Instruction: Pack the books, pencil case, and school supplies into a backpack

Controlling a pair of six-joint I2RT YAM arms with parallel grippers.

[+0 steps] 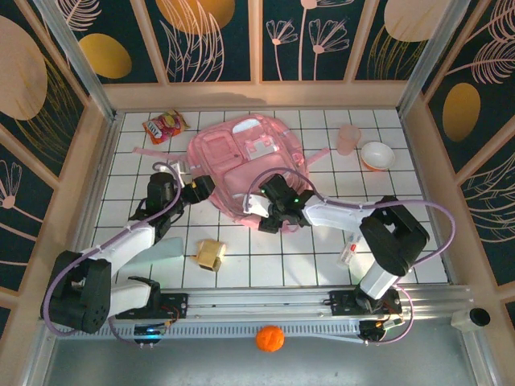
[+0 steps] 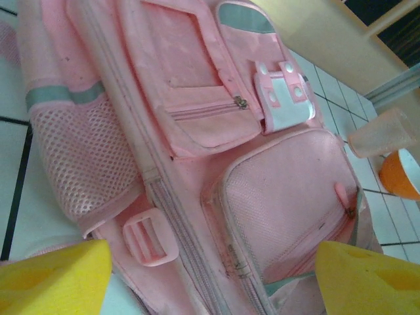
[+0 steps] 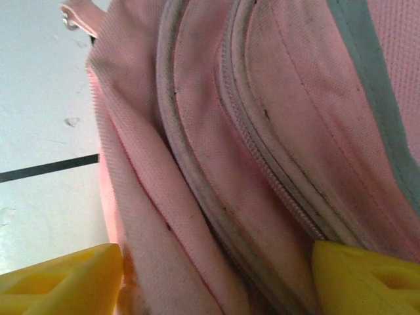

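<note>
The left claw (image 1: pixel 201 190) sits at the left edge of the pink backpack (image 1: pixel 241 153). Its yellow fingers (image 2: pixel 59 275) stand wide apart and hold nothing. In the left wrist view the bag lies just past the fingers, a bit to the far side and to the right. A long zip line (image 2: pixel 164 197) runs away from the claw, toward the far end of the bag.

A flat, pale green thing (image 1: pixel 175 246) peeks out beside the left arm on the near side. I think it is the pencil case, but the arm hides much of it.

The small tan box (image 1: pixel 211 252) sits on the white tiles (image 1: pixel 322 181), near the arms and apart from the bag. It lies between the two arms, and the left arm is closer to it.

The right claw (image 1: pixel 267 213) is at the near edge of the bag, right over it. Its fingers (image 3: pixel 59 275) are spread wide too, not clenched. A fold of pink cloth with a zip seam lies between them. I cannot tell if the fingers touch the cloth.

The little white thing with red marks (image 1: pixel 350 253) lies near the right arm, well apart from the bag.

The bag looks shut. I think it must be opened first, and the right claw is closest to that seam.
</note>
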